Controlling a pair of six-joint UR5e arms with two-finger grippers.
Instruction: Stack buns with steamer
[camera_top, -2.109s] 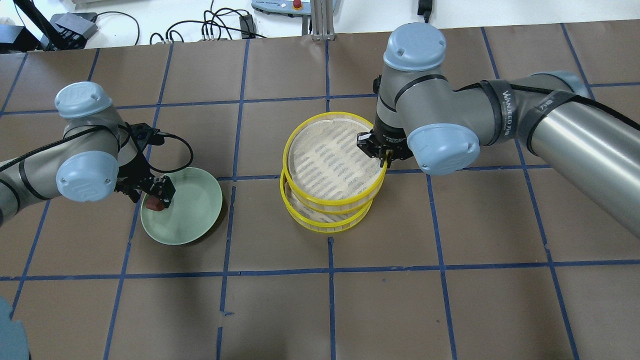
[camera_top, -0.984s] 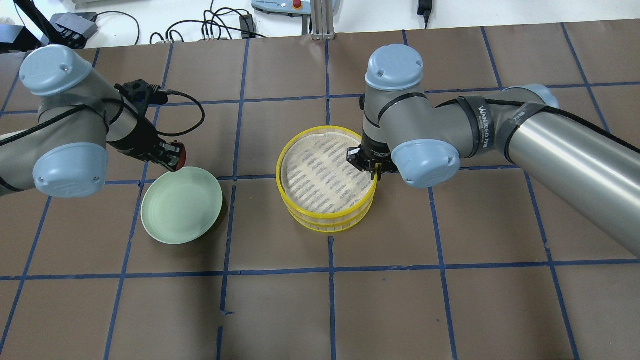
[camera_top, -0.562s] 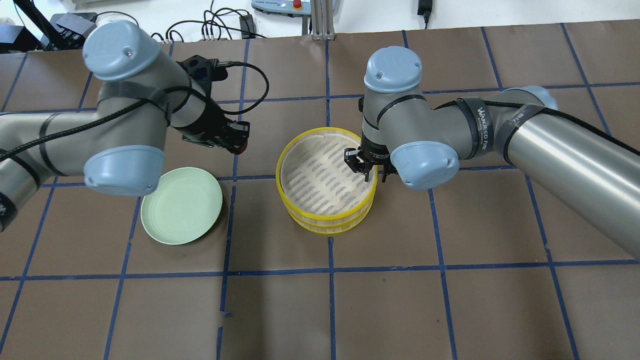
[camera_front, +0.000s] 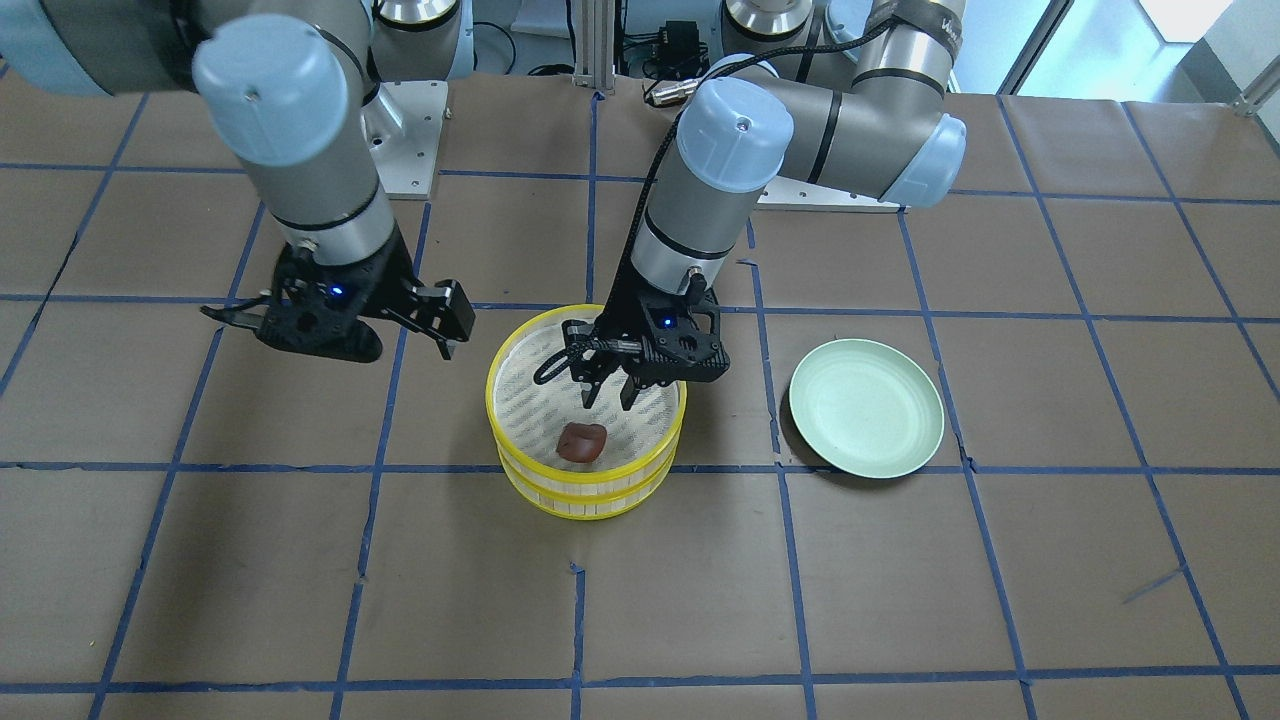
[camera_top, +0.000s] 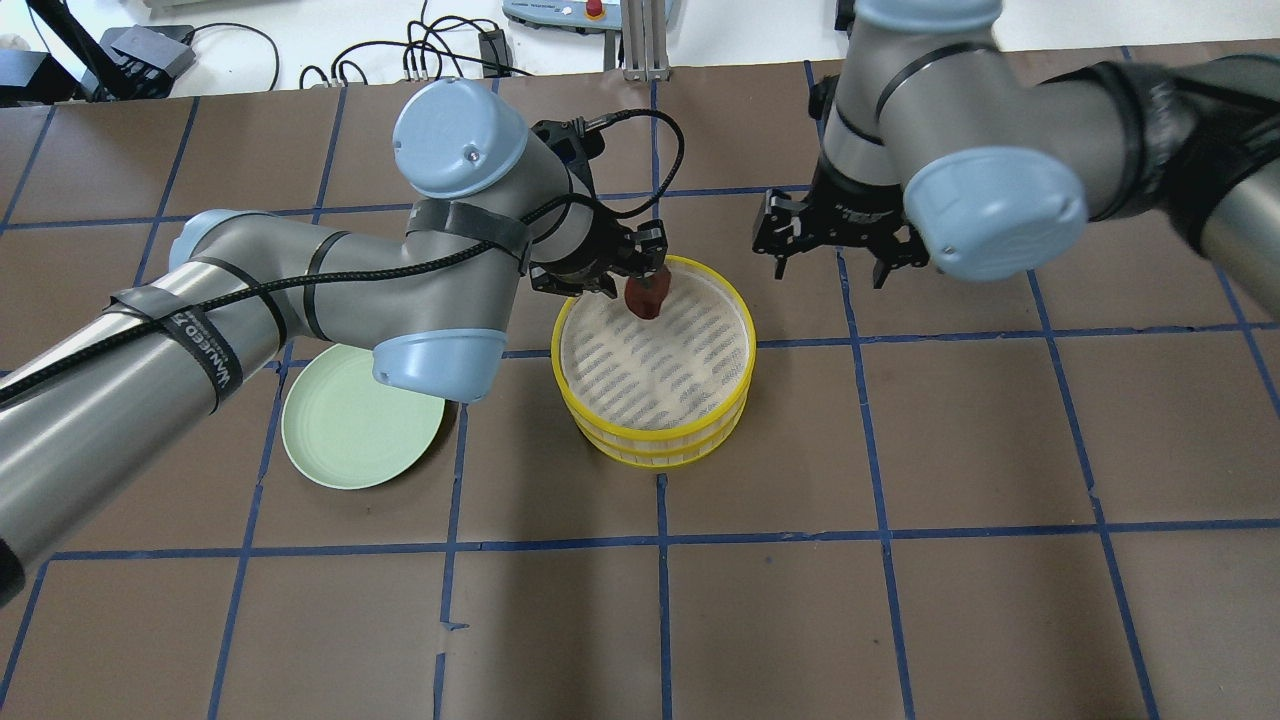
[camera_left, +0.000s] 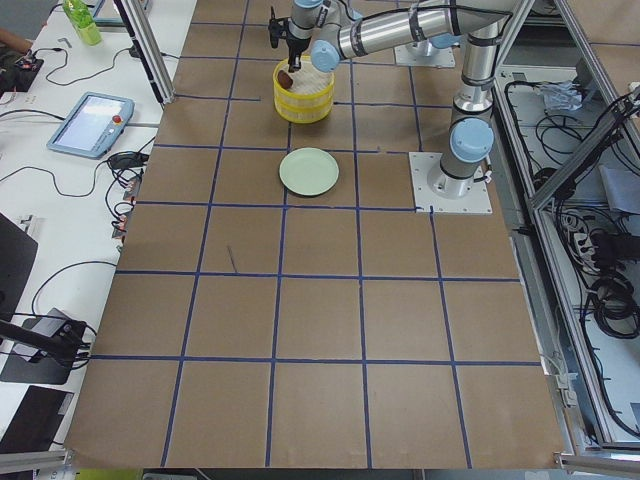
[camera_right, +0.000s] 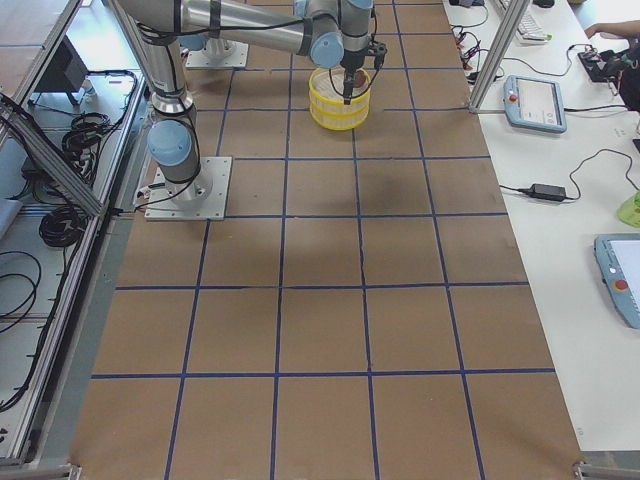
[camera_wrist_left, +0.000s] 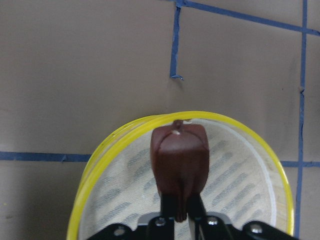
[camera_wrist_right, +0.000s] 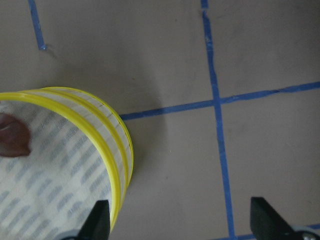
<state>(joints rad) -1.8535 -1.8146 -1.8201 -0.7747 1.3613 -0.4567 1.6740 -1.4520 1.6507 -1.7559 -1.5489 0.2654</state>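
The yellow two-tier steamer (camera_top: 650, 442) stands mid-table, its tiers stacked; it also shows in the front view (camera_front: 590, 497). My left gripper (camera_top: 641, 277) is opening and has let go of the reddish-brown bun (camera_top: 645, 298) over the top tier's mesh, near the far rim. The left wrist view shows the bun (camera_wrist_left: 179, 160) at the fingertips above the mesh. In the front view the bun (camera_front: 582, 442) is just below the gripper (camera_front: 608, 402). My right gripper (camera_top: 829, 263) is open and empty, off to the right of the steamer. The white bun shows in no view.
The green plate (camera_top: 350, 432) lies bare on the table left of the steamer, partly under my left arm. Blue tape lines grid the brown table. Cables and boxes lie beyond the far edge.
My left gripper lifted the reddish-brown bun off the plate and carried it right, over the steamer. My right gripper set the top tier down, opened and drew back to the right.
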